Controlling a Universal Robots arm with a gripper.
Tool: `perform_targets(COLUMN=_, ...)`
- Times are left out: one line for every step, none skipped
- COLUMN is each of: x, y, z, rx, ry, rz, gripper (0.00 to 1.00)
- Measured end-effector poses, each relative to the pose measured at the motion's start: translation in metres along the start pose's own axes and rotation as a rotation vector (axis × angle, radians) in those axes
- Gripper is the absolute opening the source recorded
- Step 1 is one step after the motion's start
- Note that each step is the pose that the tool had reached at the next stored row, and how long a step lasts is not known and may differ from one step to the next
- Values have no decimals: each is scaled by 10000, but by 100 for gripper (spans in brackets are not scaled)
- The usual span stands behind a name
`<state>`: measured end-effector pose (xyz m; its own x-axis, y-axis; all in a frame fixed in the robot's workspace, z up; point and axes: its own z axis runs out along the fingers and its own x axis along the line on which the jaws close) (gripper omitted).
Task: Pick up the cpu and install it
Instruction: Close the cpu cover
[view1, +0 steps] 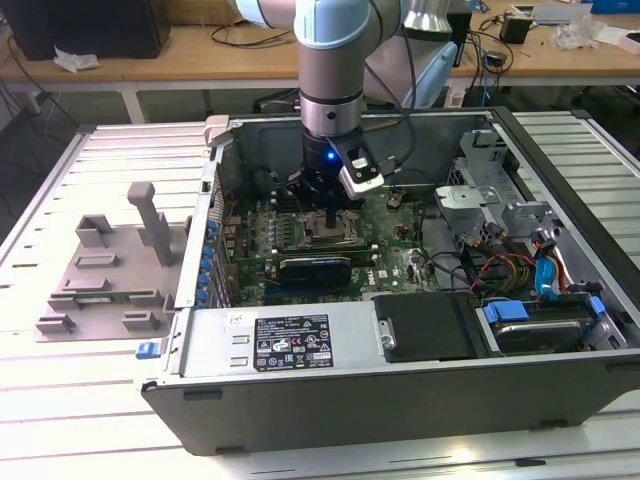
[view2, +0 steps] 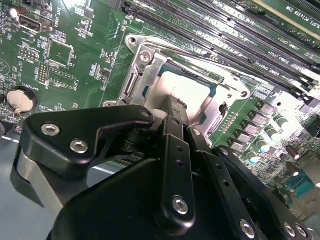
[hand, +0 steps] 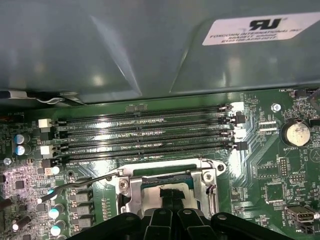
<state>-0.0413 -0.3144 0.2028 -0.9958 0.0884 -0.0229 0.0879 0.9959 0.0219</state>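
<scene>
The cpu (view2: 195, 92) lies flat in the socket (view2: 141, 67) on the green board (view2: 75, 60), right under the gripper (view2: 174, 105), whose fingers (view2: 175, 125) look squeezed together with nothing between them.

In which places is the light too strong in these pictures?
In the second wrist view glare whitens the top of the cpu, and the gripper is a dark mass before it; in the first wrist view bright patches lie on the memory slots; in the exterior view the slatted table looks washed pale.
</scene>
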Motion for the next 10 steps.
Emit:
perform_targets(x=-18, y=1, z=0, rx=0, ry=-1, rz=-1, gripper=11)
perform_targets(x=-24, y=2, z=0, rx=-1, ry=-2, rz=-2, gripper=11)
perform_targets(x=-26, y=3, z=-6, rx=-5, ry=-6, rz=-1, gripper=11)
perform_targets(x=-28, y=8, z=-32, rx=-30, ry=-16, rz=0, gripper=11)
perform_targets(x=-28, y=5, z=-99, rx=-4, ry=-2, rz=-1, gripper=11)
perform_targets(x=-28, y=6, z=-123, rx=-6, ry=-4, rz=-3, gripper=11)
perform_targets(x=-2, y=3, z=-125, rx=-2, ry=-1, rz=-15, gripper=11)
perform_targets(x=26, y=0, z=-126, rx=-2, ry=-1, rz=-37, gripper=11)
perform_targets(x=42, y=-1, z=-127, rx=-3, ry=0, rz=-54, gripper=11)
perform_targets(x=57, y=-2, z=-127, rx=-1, ry=0, rz=-92, gripper=11)
